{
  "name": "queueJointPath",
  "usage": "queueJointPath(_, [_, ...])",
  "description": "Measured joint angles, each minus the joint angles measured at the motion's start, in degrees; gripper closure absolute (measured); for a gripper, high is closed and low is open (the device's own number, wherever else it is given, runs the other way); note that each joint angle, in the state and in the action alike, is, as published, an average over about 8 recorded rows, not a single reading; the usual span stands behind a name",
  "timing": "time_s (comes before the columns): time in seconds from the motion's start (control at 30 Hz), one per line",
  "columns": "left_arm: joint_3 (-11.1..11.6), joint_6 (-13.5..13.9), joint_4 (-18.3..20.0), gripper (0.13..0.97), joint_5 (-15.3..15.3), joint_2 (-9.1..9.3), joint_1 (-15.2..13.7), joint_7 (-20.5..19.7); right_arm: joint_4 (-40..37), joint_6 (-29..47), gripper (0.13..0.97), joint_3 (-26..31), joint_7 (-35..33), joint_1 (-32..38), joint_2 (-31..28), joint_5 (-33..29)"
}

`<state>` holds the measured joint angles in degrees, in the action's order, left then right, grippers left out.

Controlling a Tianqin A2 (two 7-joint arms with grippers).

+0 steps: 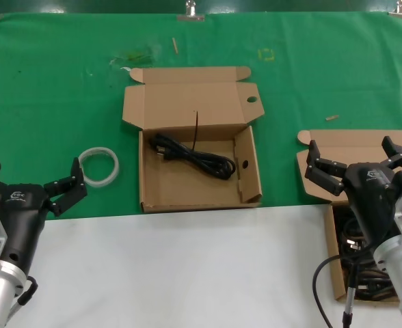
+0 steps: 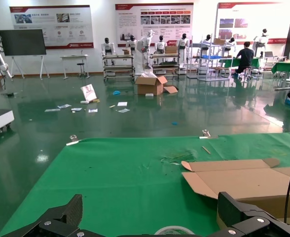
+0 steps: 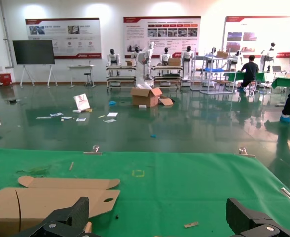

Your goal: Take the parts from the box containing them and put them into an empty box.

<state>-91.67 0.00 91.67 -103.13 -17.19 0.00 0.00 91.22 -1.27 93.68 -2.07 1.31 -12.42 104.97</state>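
Head view: center box (image 1: 160, 188) with the round-holed lid tab sits open on the green cloth (image 1: 50, 89), close to the edge beside the white table surface (image 1: 187, 273); one black power cord (image 1: 191, 156) lies loosely coiled inside it, toward the back, plug end at the left. Second cardboard box (image 1: 336, 273) is at the right edge, lid folded back, more black cords (image 1: 357, 240) bundled inside, mostly hidden by the arm. Right gripper (image 1: 359, 164) hangs over that box's lid, jaws spread wide, holding nothing. Left gripper (image 1: 30, 184) is parked low at the left, near the cloth edge, jaws also spread, nothing held. White tape ring (image 1: 99, 166) lies flat on the cloth between the left gripper and the center box, just beside the near fingertip (image 1: 74, 183). Small logo on each gripper housing, too small to read. Left wrist view: box lid (image 2: 238, 180) ahead on the cloth, both fingertips low in frame and apart. Right wrist view: the holed lid tab (image 3: 93, 198) visible beyond the spread fingers. Background wall posters (image 3: 162, 34) carry text, not legible.
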Motion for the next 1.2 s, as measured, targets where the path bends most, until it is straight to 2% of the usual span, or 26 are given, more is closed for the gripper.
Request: queueJointPath(1.2, [0.0,0.0,0.0,0.132,0.0,0.0,0.0,0.0,0.0,0.0,0.129,0.0,0.0,0.0,0.0,0.0])
